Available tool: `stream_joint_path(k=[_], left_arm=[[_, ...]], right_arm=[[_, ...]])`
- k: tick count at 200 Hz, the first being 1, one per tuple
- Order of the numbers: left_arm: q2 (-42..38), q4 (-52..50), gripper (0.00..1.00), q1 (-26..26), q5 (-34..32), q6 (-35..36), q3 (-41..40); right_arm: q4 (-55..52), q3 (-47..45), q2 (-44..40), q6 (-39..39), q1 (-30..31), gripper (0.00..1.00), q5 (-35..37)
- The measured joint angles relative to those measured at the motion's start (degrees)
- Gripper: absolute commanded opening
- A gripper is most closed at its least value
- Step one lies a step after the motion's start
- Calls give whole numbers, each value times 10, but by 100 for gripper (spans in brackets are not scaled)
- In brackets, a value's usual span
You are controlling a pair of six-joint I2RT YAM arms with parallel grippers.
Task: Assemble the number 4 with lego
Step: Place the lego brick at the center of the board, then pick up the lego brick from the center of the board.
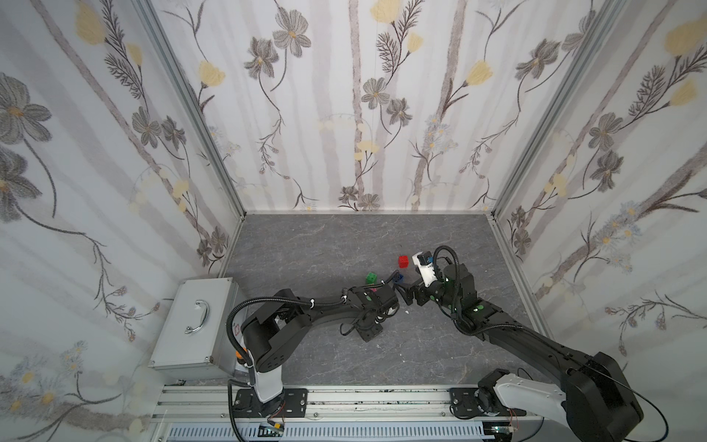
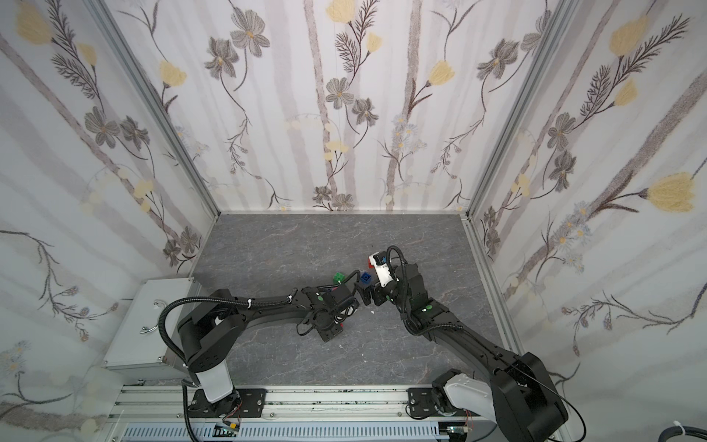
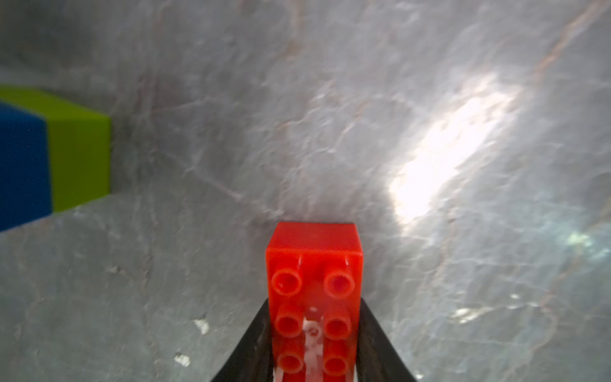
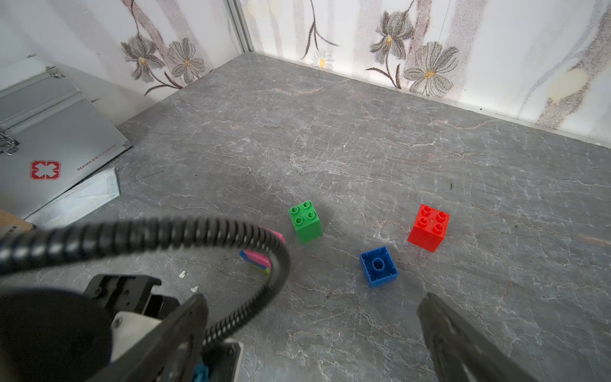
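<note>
My left gripper (image 3: 314,302) is shut on a long red lego brick (image 3: 314,297), studs facing the wrist camera, over the grey table. A blue brick (image 3: 23,165) and a lime brick (image 3: 79,155) joined together lie to one side. In both top views this gripper is hidden under its wrist (image 1: 373,300). My right gripper (image 4: 310,317) is open and empty. Ahead of it lie an upturned blue brick (image 4: 378,266) (image 1: 400,276), a square red brick (image 4: 428,227) (image 1: 403,261) and a bright green brick (image 4: 305,221) (image 1: 371,277). A pink brick (image 4: 261,254) shows behind the left arm's cable.
A silver case (image 1: 195,325) stands at the table's left edge with a face mask (image 4: 82,195) beside it. Flowered walls close in the left, back and right. The two wrists nearly meet mid-table, and the left arm's cable (image 4: 165,231) crosses in front of my right gripper.
</note>
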Motion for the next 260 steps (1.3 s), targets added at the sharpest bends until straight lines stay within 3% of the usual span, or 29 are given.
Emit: stream_joint_path(k=[21,38,112,165,198,260], left_arm=[[8,4,75,-13,-12,8,14],[-14,13,84,-10,-26,4,-5],[-204,153,78,23,7,-126,-207],[-200,299,76,17,37,-154,-287],[-225,426,75,-1,35,-125,-365],[-197,502,68,-3,26,-84,-379]], right_arm=[[0,-7,-7,0,0,100,3],[0,-11,-15,1,0,100,3],[3,-14,-16,2,0,100,5],[0,11,-9,-4,0,100,5],[-1,14,-7,-4,0,100,10],[-4,21,-1,-2,0,100,18]])
